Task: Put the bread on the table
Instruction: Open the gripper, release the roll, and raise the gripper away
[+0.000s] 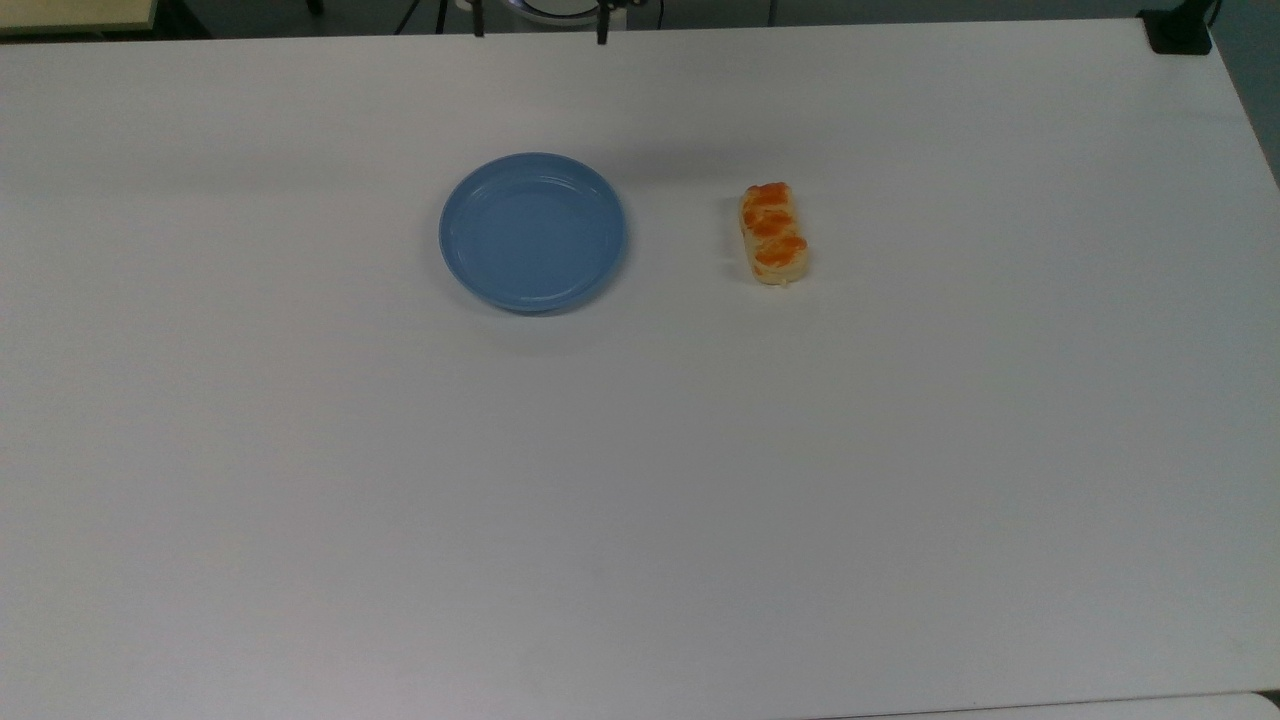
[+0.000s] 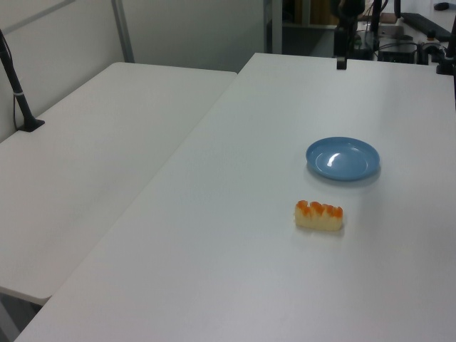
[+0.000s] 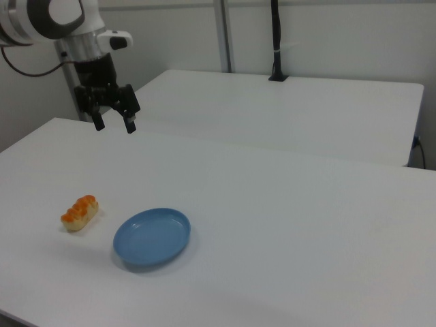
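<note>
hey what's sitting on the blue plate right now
Nothing: the blue plate shows only its bare inside. The bread lies apart from it on the table, at the top view's right. What is under the plate is covered.
</note>
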You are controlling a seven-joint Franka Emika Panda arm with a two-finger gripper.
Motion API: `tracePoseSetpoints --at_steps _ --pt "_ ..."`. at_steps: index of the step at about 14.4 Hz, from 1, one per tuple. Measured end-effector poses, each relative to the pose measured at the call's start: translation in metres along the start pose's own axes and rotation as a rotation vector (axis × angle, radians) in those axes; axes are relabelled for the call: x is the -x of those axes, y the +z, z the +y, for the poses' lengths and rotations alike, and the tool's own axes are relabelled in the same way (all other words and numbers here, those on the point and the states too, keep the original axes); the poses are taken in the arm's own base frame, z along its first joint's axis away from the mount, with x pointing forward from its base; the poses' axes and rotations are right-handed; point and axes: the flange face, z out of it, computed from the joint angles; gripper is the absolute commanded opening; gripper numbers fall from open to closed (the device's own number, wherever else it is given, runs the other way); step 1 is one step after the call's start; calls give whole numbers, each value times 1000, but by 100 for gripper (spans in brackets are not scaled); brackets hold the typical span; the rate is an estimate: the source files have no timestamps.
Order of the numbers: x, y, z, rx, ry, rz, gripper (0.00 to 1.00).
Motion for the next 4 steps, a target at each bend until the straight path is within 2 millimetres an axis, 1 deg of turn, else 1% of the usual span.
tracePoseSetpoints --at_steps 2,4 --pt "5 -7 15 -15 22 13 100" --pt "5 -7 15 -16 22 12 100"
